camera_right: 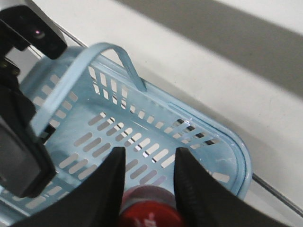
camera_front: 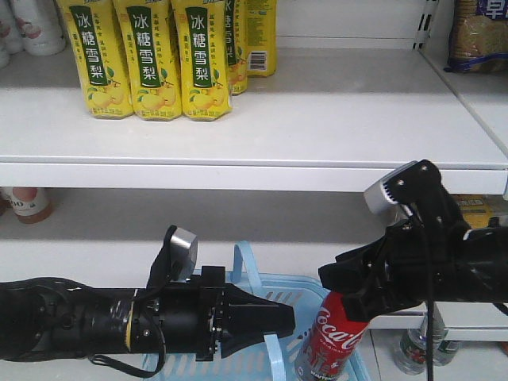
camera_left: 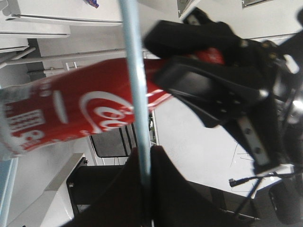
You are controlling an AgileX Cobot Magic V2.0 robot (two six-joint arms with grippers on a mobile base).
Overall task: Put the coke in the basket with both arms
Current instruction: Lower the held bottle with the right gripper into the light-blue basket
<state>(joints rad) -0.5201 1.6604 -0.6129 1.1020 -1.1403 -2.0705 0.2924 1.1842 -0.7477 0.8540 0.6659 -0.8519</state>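
While the black pincer gripper of the right arm (camera_right: 149,158) pinches the top of the small plastic cola bottle with the red label (camera_front: 333,337), the task looks more than half done. The bottle hangs tilted at the right end of the light blue slatted plastic basket (camera_right: 142,142). From the right wrist view its red top lies above the basket's floor, just inside the near rim. Its base is cut off in every view, so I cannot tell whether it touches the floor.

The black pincer gripper of the left arm (camera_front: 284,317) is pressed together on the basket's thin pale blue loop handle (camera_left: 135,94), which runs between its fingers and so steadies the basket. By my reading, what is left is to lower the bottle fully, let go of it and draw the right arm clear. The handle need not be released before that.

As for writing, the red label carries white script, of which "Coca" can be read, with smaller print beneath too blurred to make out. On the white upper shelf (camera_front: 317,119), far and to the left, stand tall yellow plastic drink bottles (camera_front: 147,55) whose green bands read 冰糖雪梨. One behind them shows a barcode. A dark snack packet (camera_front: 476,36) at the far right has lettering I cannot read.
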